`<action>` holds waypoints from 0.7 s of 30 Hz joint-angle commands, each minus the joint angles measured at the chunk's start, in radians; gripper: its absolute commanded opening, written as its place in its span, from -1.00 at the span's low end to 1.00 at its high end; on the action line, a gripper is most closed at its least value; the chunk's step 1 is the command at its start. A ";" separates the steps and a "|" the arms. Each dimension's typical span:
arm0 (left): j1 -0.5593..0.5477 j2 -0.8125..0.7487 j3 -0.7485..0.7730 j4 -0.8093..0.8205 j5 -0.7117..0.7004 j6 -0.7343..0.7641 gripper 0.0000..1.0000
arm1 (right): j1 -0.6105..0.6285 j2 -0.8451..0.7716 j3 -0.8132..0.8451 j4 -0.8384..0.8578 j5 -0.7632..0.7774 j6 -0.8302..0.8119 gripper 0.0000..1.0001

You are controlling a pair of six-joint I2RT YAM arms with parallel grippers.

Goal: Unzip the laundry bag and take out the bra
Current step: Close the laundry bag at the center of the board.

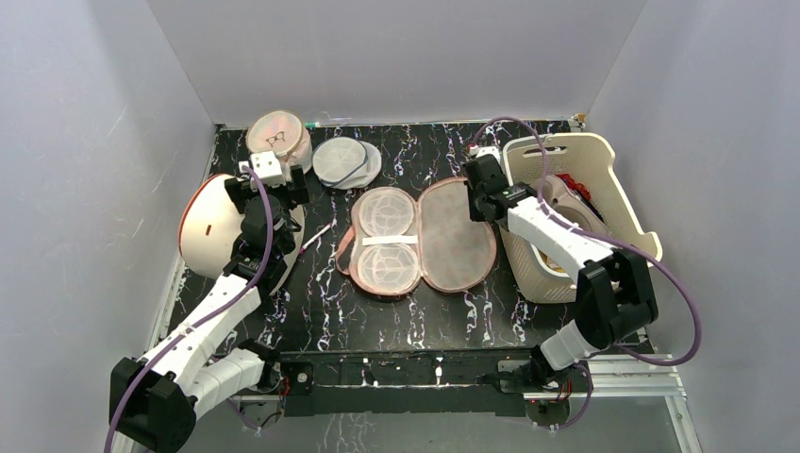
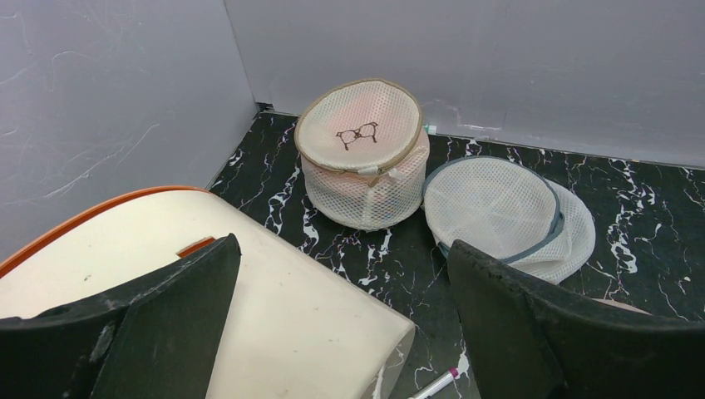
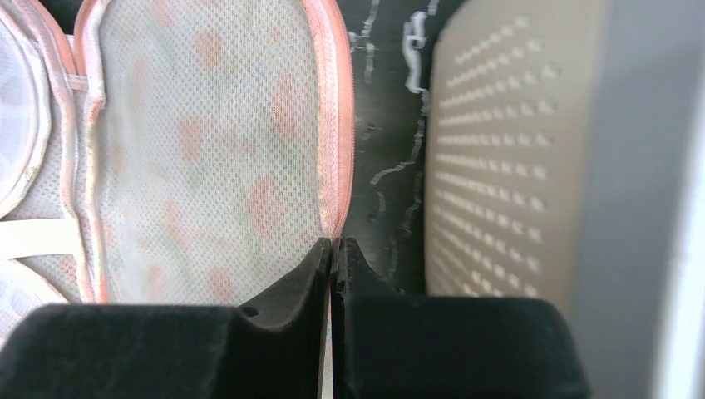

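right claw (image 3: 334,243): fingers are pressing together on the pink rim of the laundry bag (image 1: 459,236), with the rim running in between the tips.
left claw (image 2: 341,253): fingers are standing wide apart, gripping nothing.
laundry bag: is lying unzipped and spread flat on the surface (image 1: 443,311), both halves facing up and reaching away to the left of the right claw.
bag's far half: is showing two round white mesh panels and a white strap across the waist.
basket (image 1: 533,278): is standing just right of the right claw, apart from the bag's rim.
cream dome with orange rim (image 1: 209,226): is sitting under and left of the left claw.
pink mesh pouch (image 1: 278,137): is standing upright beyond the left claw, black icon on top.
white mesh pouch (image 1: 344,162): is lying flat just beside the pink one, ahead and right of the left claw.
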 commanded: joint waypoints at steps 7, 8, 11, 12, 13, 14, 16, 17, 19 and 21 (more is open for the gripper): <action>0.004 -0.023 0.042 0.009 0.009 -0.020 0.89 | 0.093 -0.052 0.152 -0.119 0.103 -0.071 -1.00; 0.004 -0.022 0.042 0.009 0.008 -0.019 0.89 | 0.153 -0.024 0.189 -0.136 0.123 -0.051 -1.00; 0.004 -0.019 0.042 0.009 0.009 -0.019 0.89 | 0.286 0.082 0.335 -0.201 0.149 0.005 -1.00; 0.004 -0.019 0.043 0.009 0.009 -0.019 0.89 | 0.331 0.111 0.379 -0.208 0.143 0.021 -1.00; 0.004 -0.019 0.042 0.009 0.009 -0.021 0.89 | 0.365 0.147 0.410 -0.210 0.131 0.042 -1.00; 0.005 -0.018 0.043 0.007 0.011 -0.022 0.89 | 0.386 0.185 0.442 -0.184 0.088 0.063 -1.00; 0.005 -0.019 0.043 0.007 0.010 -0.020 0.89 | 0.398 0.263 0.480 -0.108 -0.013 0.126 -1.00; 0.004 -0.018 0.041 0.008 0.008 -0.020 0.89 | 0.402 0.296 0.488 -0.072 -0.050 0.151 -1.00; 0.004 -0.017 0.043 0.007 0.008 -0.019 0.89 | 0.404 0.367 0.505 0.018 -0.124 0.204 -1.00; 0.003 -0.016 0.044 0.009 0.005 -0.016 0.89 | 0.403 0.436 0.510 0.100 -0.163 0.263 -1.00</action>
